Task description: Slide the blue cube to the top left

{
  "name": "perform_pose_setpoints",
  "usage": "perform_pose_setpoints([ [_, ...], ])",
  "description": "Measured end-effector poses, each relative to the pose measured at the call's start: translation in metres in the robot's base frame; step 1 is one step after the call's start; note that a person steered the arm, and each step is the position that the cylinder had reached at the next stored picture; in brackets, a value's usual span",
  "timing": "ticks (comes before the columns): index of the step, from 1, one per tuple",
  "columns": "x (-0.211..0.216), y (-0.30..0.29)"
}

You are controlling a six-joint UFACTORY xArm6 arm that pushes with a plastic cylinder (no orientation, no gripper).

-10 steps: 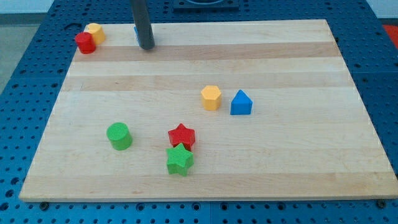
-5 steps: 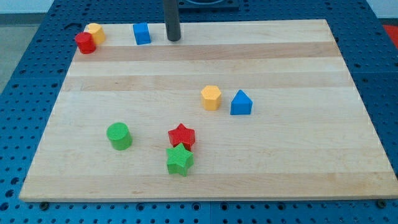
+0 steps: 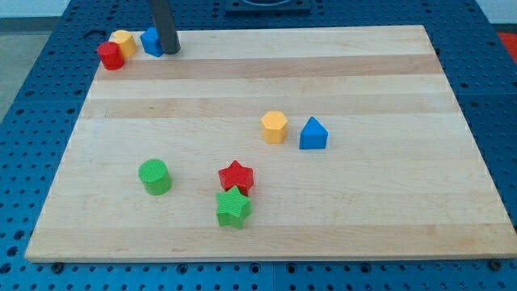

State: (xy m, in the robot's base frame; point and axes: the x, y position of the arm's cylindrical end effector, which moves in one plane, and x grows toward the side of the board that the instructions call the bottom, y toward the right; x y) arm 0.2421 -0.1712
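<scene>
The blue cube (image 3: 150,41) sits near the board's top left corner, just right of a yellow block (image 3: 123,42) and a red cylinder (image 3: 110,56). My tip (image 3: 169,49) stands against the cube's right side and hides part of it. The rod rises out of the view's top edge.
A yellow hexagonal block (image 3: 275,127) and a blue triangular block (image 3: 313,134) stand right of centre. A green cylinder (image 3: 154,176), a red star (image 3: 236,177) and a green star (image 3: 233,208) lie lower down. The wooden board (image 3: 388,202) rests on a blue pegboard.
My tip swung from right of the blue cube back to its right side and moved left. The blue cube slid left, close to the yellow block.
</scene>
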Motion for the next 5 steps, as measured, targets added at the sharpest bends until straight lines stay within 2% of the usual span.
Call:
perform_pose_setpoints([
  [2, -0.017, 0.001],
  [5, -0.017, -0.02],
])
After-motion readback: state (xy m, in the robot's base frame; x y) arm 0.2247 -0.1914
